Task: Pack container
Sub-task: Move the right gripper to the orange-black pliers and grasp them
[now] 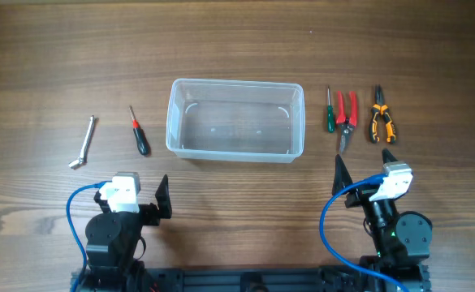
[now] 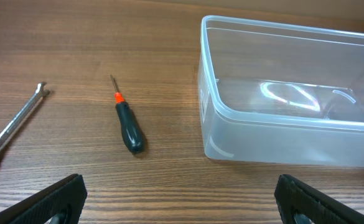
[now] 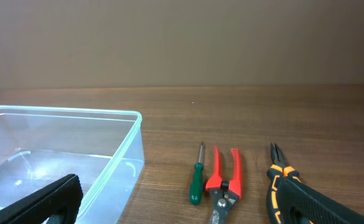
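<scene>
The clear plastic container (image 1: 235,151) stands empty at the table's middle; it also shows in the left wrist view (image 2: 275,140) and the right wrist view (image 3: 129,155). Left of it lie a black-handled screwdriver (image 1: 139,132) (image 2: 127,124) and a silver wrench (image 1: 83,142) (image 2: 10,127). Right of it lie a green screwdriver (image 1: 330,112) (image 3: 196,180), red shears (image 1: 346,118) (image 3: 223,180) and orange-black pliers (image 1: 382,120) (image 3: 280,173). My left gripper (image 1: 140,199) (image 2: 182,199) is open and empty, in front of the container's left corner. My right gripper (image 1: 364,166) (image 3: 175,208) is open and empty, in front of the right-hand tools.
The wooden table (image 1: 237,40) runs bare behind the container. Blue cables loop beside both arm bases (image 1: 75,219) (image 1: 328,227) at the near edge.
</scene>
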Available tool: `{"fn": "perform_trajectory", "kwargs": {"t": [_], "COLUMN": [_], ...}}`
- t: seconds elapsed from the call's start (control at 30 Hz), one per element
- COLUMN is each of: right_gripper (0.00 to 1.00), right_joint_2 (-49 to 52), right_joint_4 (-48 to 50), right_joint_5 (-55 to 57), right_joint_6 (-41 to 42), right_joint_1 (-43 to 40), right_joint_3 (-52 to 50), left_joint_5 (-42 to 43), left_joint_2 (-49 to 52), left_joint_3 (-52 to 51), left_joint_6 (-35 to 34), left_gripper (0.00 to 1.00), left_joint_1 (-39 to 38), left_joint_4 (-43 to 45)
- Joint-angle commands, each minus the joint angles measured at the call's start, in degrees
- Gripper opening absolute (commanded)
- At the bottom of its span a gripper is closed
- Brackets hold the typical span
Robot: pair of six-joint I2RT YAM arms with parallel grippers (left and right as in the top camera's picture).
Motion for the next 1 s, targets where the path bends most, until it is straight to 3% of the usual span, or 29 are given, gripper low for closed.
{"fn": "perform_trajectory", "kwargs": {"t": [0.0,0.37,0.47,0.57,0.73,0.83,0.9,0.97], "right_gripper": [1.00,1.00,1.00,1.00,1.00,1.00,1.00,1.00], "right_joint_2": [0.5,0.5,0.6,4.1,29.0,49.7,63.9,69.6], "right_joint_4": [0.2,0.2,1.4,1.3,0.7,-5.4,-12.0,-15.5], "right_joint_5": [-0.2,-0.3,-10.8,-11.9,-7.5,-8.4,-11.9,-15.5], "right_joint_6": [1.0,1.1,1.2,4.7,3.8,4.2,4.0,4.1], "right_joint_1": [-0.2,-0.2,-0.2,-0.2,-0.2,-0.2,-0.2,-0.2], "right_joint_3": [0.0,0.0,0.5,3.2,19.1,37.4,53.6,61.1], "left_joint_5": [-0.3,-0.1,0.6,0.9,-4.2,-6.9,-8.1,-8.1], "left_joint_2": [-0.4,-0.4,-0.4,0.3,17.6,38.1,53.5,60.7], "left_joint_3": [-0.3,-0.3,-0.2,3.0,16.0,30.6,44.7,50.9], "left_joint_6": [0.7,0.5,-9.8,-11.3,-10.6,-2.5,-1.8,-1.8], "left_gripper": [1.00,1.00,1.00,1.00,1.00,1.00,1.00,1.00], "left_joint_1": [0.1,0.1,0.1,0.1,0.1,0.1,0.8,2.0], "left_joint_4": [0.0,0.3,5.6,8.0,8.6,8.4,4.2,3.0]}}
